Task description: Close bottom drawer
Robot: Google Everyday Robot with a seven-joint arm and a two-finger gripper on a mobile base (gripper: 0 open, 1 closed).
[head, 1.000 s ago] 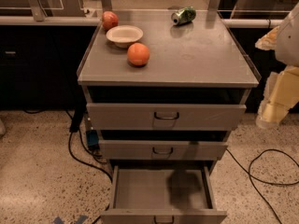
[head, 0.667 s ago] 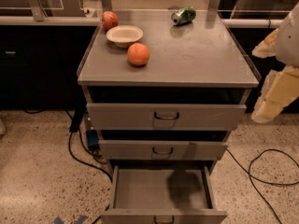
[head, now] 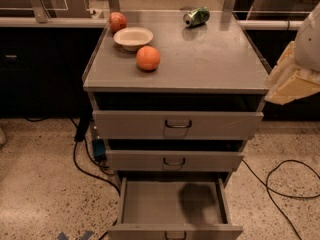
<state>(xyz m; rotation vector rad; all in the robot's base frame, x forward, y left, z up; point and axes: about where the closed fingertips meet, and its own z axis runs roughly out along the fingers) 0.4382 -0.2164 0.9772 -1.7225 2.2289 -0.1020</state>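
A grey metal cabinet (head: 200, 64) stands on the speckled floor (head: 40, 184), three drawers stacked in its front; the bottom drawer (head: 150, 204) is pulled well out toward me, a shallow tray with nothing in it that I can see, a dark shadow on its floor right of centre; its flat front with the small dark loop handle (head: 175, 234) sits at the lower edge of the view; the middle drawer (head: 145, 160) above it stands out a little from the frame, and the top drawer (head: 135, 125) a little further than that, dark gaps showing over both

The gripper (head: 292, 81) hangs at the right edge of the view, a cream-coloured piece under a white rounded arm part, higher than the cabinet top and just off its right front corner, well above the bottom drawer and apart from it; whether it is wide or narrow I cannot tell

On the cabinet top an orange (head: 148, 58) lies near the front left; behind it is a white bowl (head: 133, 37), and a red apple (head: 117, 21) beyond that at the back left corner; a green can (head: 196, 17) lies on its side at the back; black cables (head: 280, 189) trail across the floor on both sides
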